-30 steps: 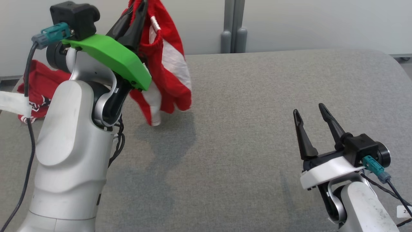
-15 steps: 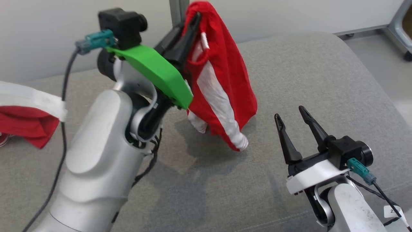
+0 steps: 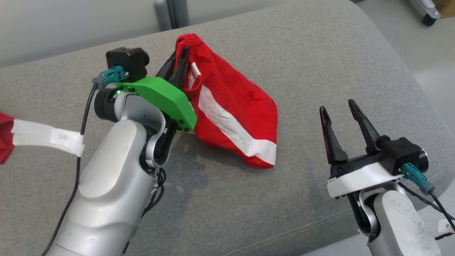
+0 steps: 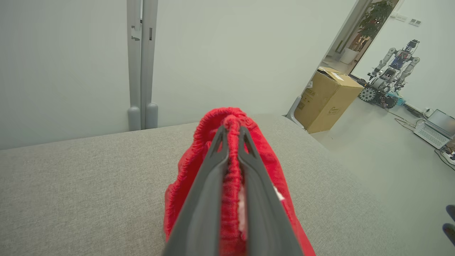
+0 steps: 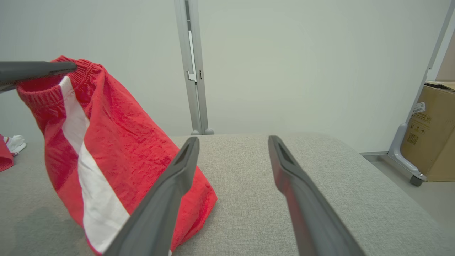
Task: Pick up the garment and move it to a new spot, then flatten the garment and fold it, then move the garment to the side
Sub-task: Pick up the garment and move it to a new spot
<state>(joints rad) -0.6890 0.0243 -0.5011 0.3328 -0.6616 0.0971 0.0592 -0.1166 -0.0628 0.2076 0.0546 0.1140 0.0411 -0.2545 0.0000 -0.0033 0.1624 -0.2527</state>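
Observation:
The garment is a pair of red shorts with a white side stripe. My left gripper is shut on its gathered waistband, holding that end up while the lower end rests on the grey cushion. In the left wrist view the fingers of the left gripper pinch the red elastic band of the garment. My right gripper stands open and empty to the right of the garment. In the right wrist view the right gripper points past the draped garment.
Another red cloth lies at the left edge of the cushion. The cushion's rounded right edge drops to the floor. A grey post stands behind it. A cardboard box and another robot stand farther off.
The head camera has swung, so the whole picture has shifted. The left gripper has come down with the garment, whose lower end now rests on the cushion instead of hanging free. The right gripper stays open.

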